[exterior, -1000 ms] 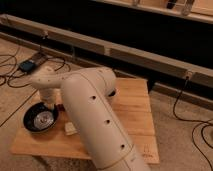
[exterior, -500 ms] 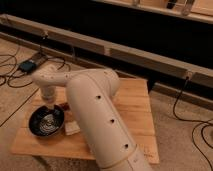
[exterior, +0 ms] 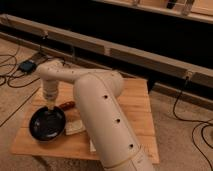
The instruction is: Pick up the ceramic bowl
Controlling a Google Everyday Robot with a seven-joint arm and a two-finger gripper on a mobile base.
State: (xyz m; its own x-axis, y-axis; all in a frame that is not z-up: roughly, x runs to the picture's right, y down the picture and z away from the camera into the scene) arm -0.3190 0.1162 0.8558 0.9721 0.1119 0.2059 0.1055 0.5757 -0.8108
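Observation:
The ceramic bowl (exterior: 46, 124), round, shallow and glossy black, sits on the front left part of the wooden table (exterior: 135, 107). My white arm rises from the lower right, bends over the table and reaches down on the left. The gripper (exterior: 51, 106) hangs at the bowl's far rim, just above or touching it; I cannot tell which. The gripper's tips show below the arm's wrist.
A pale flat packet (exterior: 75, 126) lies right of the bowl, partly under the arm. A reddish-brown object (exterior: 67, 105) lies behind the bowl's right side. Cables and a small box (exterior: 26, 66) lie on the floor at left. A dark wall with a rail (exterior: 130, 52) runs behind the table.
The wrist and gripper have moved up a little at the bowl's far rim. The bowl appears slightly further right in view.

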